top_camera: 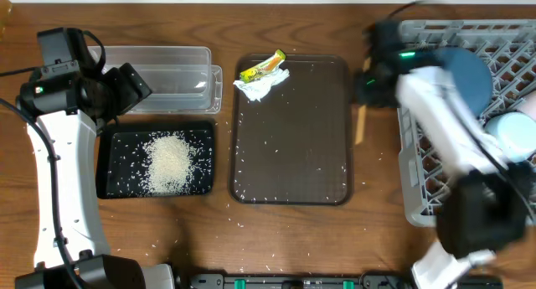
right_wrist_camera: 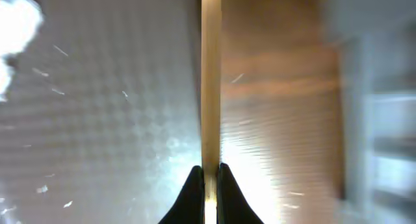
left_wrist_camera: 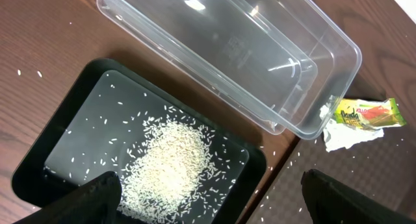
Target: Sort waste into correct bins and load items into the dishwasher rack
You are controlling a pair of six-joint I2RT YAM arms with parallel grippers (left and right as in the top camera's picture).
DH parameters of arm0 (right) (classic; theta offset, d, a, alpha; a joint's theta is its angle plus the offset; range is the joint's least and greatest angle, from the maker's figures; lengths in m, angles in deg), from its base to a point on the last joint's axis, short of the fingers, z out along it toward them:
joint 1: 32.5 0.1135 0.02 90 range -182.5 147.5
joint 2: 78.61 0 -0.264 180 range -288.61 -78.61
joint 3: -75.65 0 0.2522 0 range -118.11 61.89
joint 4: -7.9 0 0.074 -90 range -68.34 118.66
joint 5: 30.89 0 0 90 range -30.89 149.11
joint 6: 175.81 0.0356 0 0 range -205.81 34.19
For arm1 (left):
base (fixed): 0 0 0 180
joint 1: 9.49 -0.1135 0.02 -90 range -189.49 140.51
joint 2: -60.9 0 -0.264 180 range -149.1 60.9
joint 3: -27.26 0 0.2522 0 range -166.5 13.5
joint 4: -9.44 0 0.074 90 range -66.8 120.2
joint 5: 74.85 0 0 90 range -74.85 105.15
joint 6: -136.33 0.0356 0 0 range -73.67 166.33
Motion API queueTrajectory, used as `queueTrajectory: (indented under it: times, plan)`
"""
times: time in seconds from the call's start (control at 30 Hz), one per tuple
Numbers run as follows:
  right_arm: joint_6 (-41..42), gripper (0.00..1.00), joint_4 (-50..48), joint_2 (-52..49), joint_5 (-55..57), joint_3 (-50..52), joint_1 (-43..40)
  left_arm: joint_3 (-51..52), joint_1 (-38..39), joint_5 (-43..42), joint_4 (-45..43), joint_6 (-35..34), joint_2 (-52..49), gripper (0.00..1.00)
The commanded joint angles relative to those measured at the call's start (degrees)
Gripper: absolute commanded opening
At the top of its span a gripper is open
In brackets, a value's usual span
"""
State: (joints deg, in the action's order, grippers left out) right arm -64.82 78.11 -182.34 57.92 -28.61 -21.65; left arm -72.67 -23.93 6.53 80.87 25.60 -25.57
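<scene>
Our right claw point(right_wrist_camera: 209, 175) was pinched shut on the thin wooden chopsticks point(right_wrist_camera: 210, 68). Their long axis ran straight ahead of it, between the dark brown serving tray point(top_camera: 293, 138) and the grey lattice rack point(top_camera: 412, 184) nearby on its right. The left claw point(left_wrist_camera: 214, 204) gaped empty.

There was one clear plastic rectangular tub point(top_camera: 167, 75), one shallow black rectangular tray point(top_camera: 107, 188) and one larger dark brown serving tray point(top_camera: 293, 155). One heap of loose white rice grains point(top_camera: 172, 162) showed, with scattered grains too many to count. There was one small yellow-green snack wrapper point(top_camera: 262, 65) and one crumpled white paper scrap point(top_camera: 261, 85). One large square grey plastic crate point(top_camera: 410, 176), one wide dark blue dish point(top_camera: 465, 71) and one smaller light blue bowl point(top_camera: 512, 134) were counted. The thin wooden chopsticks point(top_camera: 361, 124) showed as a single pale stick; whether one or two, unclear.
</scene>
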Motion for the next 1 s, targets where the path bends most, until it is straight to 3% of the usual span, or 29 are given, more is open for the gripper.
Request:
queueTrajectory:
  times: [0.0, 0.23, 0.67, 0.73, 0.9, 0.97]
  plan:
    - [-10.91, 0.01, 2.75, 7.32, -0.79, -1.40, -4.31, -1.27, -0.17, 0.31, 0.15, 0.35, 0.00, 0.92]
    - [-22.69, 0.01, 9.38, 10.25, -0.76, -0.98, -12.83, -1.27, -0.17, 0.31, 0.15, 0.33, 0.00, 0.92]
    - [-22.93, 0.02, 0.98, 8.22, -0.39, 7.54, -17.42, -1.27, -0.17, 0.31, 0.15, 0.33, 0.00, 0.92]
    - [-22.75, 0.13, 0.76, 7.96, -0.37, 7.82, -17.42, -1.27, -0.17, 0.31, 0.15, 0.33, 0.00, 0.92]
    - [-22.43, 0.22, 0.83, 7.89, -0.37, 7.87, -17.42, -1.29, -0.17, 0.31, 0.15, 0.33, 0.00, 0.92]
    - [-21.49, 0.34, 1.16, 7.89, -0.39, 7.87, -17.42, -1.29, -0.17, 0.31, 0.15, 0.33, 0.00, 0.92]
